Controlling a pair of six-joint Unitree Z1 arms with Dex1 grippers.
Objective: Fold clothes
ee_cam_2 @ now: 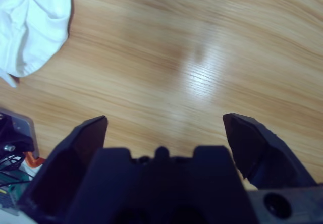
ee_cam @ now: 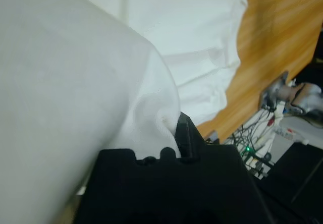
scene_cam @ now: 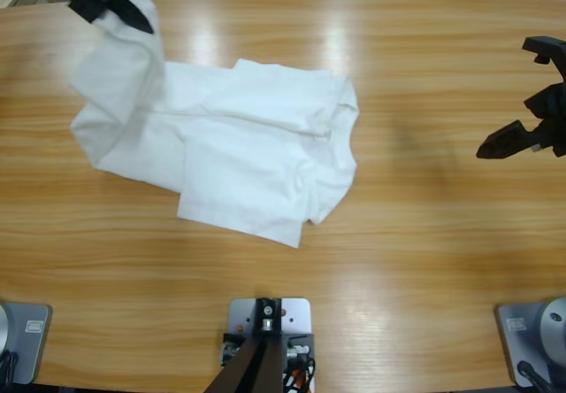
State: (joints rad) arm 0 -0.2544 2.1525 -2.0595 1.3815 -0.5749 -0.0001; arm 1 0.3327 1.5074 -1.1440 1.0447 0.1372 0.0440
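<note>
At the far left corner of the long wooden table (scene_cam: pixel 424 260), my left gripper (scene_cam: pixel 119 8) has its black jaws pinched closed on a fold of the plain white cotton T-shirt (scene_cam: pixel 256 158), lifting that corner clear while the rest lies rumpled and partly doubled over on the wood, left of centre. I judge the cloth light, soft and limp: it will sag and drape wherever it is unsupported, and a thin pinch could slip, so hems and seamed edges are the safest places to grip. Well apart to the right, my right gripper (scene_cam: pixel 522 136) hovers over bare table, jaws spread wide and empty; the shirt's nearest edge would suit it.
</note>
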